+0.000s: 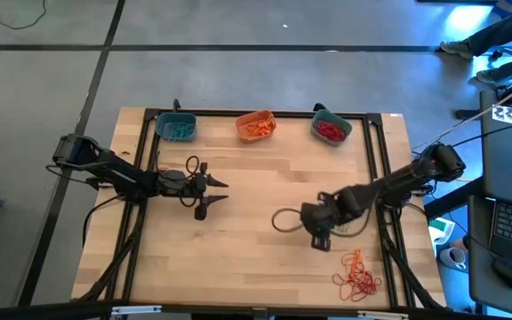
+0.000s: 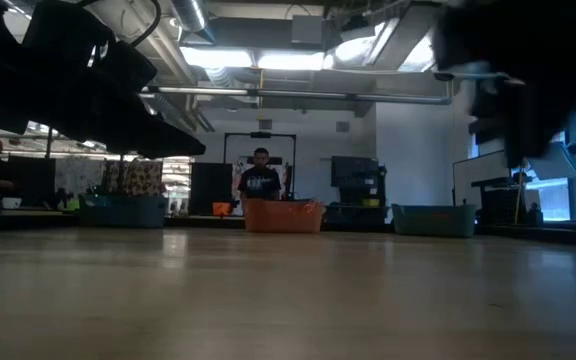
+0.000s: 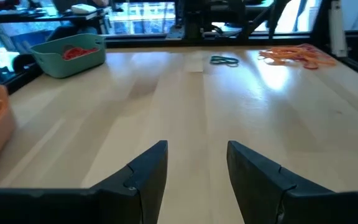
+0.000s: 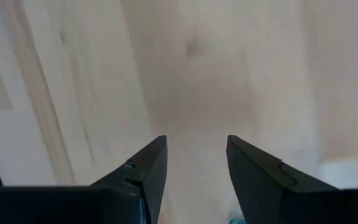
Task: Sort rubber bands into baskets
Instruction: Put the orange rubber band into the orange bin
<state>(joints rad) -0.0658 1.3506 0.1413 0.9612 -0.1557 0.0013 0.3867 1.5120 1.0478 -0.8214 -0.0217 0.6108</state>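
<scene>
Three baskets stand along the table's far edge: a teal one [image 1: 176, 128] holding teal bands, an orange one [image 1: 256, 125] holding orange bands, and a teal one [image 1: 331, 128] holding red bands. A pile of red and orange rubber bands [image 1: 356, 276] lies near the front right corner. It also shows in the left wrist view [image 3: 294, 55], with one teal band [image 3: 224, 60] beside it. My left gripper [image 1: 216, 194] is open and empty over the table's left middle. My right gripper [image 1: 321, 240] is open, pointing down at bare wood [image 4: 194, 93], left of the pile.
Black cables [image 1: 283, 220] loop above the table at my right gripper and my left gripper [image 1: 192, 165]. Black frame rails run along the table's left and right sides. In the low view a person [image 2: 260, 175] stands in the room behind the orange basket [image 2: 283, 215].
</scene>
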